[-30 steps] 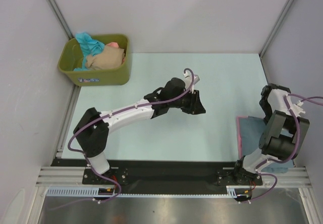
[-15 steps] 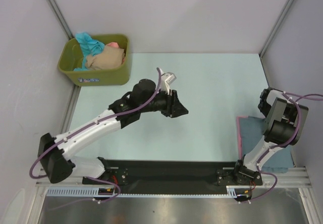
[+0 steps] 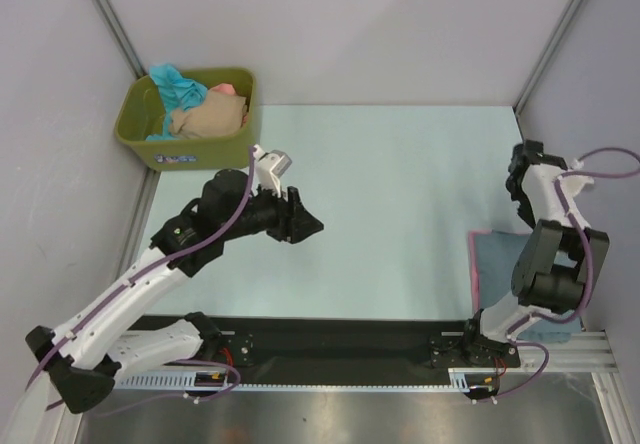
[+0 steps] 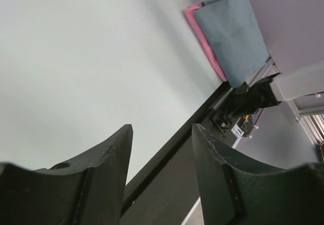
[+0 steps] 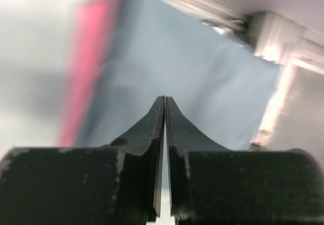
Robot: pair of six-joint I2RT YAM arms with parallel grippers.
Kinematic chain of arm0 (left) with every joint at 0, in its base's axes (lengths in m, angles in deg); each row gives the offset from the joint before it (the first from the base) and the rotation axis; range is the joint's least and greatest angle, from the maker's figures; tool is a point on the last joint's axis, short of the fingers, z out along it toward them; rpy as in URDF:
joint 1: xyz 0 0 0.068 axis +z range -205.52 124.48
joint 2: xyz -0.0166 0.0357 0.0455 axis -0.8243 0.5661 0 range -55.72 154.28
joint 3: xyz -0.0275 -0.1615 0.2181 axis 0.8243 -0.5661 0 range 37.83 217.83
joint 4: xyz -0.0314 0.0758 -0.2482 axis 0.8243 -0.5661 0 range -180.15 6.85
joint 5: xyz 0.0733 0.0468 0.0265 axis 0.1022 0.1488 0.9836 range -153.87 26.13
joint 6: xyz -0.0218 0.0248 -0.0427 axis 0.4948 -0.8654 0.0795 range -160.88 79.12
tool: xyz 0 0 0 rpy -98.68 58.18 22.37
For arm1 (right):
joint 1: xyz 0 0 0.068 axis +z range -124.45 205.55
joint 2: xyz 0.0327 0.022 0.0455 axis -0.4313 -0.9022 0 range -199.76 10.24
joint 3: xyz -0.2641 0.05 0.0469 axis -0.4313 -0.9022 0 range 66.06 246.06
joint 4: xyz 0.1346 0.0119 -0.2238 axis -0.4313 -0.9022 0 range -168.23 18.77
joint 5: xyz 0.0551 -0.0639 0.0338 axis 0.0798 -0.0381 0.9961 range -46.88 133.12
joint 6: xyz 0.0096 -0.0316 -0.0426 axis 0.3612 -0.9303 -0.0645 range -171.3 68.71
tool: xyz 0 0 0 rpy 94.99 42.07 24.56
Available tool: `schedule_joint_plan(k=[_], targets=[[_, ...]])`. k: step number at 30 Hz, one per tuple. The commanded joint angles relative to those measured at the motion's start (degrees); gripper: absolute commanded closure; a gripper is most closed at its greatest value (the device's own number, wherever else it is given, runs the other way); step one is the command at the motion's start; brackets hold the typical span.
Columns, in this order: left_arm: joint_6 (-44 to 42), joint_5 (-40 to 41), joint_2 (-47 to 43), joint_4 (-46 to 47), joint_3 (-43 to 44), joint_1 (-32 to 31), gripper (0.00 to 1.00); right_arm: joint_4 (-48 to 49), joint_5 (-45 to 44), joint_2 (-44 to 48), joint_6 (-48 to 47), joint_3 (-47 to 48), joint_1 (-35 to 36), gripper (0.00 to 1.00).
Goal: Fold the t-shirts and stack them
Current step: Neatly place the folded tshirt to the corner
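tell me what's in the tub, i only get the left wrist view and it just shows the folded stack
Observer: The olive-green tub, in the far left corner, holds a crumpled teal shirt, a beige shirt and a salmon shirt.
Operator: is the right pincer holding anything
Observer: No, the right pincer is shut on nothing.
Operator: is my left pincer near the tub
Observer: The left pincer is a little to the tub's near right, not touching it.
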Motion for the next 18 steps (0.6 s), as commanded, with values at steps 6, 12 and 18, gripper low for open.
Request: schedule_joint_plan(k=[6,12,18], targets=[[-0.38,3.59,-7.48,-7.96,-7.04,4.35,0.39,9.59,23.96,16.27,-5.2,4.01,21.81,0.86],[6.38,7.19,-18.54,-6.38,-17.14,4.71,0.29,25.06,40.34,27.42,-1.69,-11.88,36.4,0.74],[20.43,8.09,-30.59,0.12,-30.85,4.8,0.14,39.22,49.74,43.39,3.14,-32.25,42.65,0.47]])
